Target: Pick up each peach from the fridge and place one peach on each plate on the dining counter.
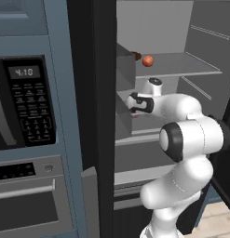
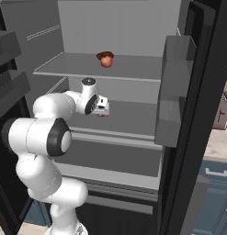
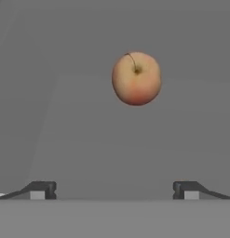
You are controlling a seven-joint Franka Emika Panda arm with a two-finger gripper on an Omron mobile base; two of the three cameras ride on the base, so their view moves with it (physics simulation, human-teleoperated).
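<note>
One peach (image 3: 136, 78) lies at your gripper's (image 3: 114, 189) one o'clock, well ahead; fingers spread, nothing held, so steer slightly right.

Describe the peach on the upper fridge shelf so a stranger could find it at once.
Look inside the open fridge, at the upper shelf above the robot's hand. The peach sits near the middle of that shelf. It is round and orange-red, with a darker brown object just behind it.
</note>
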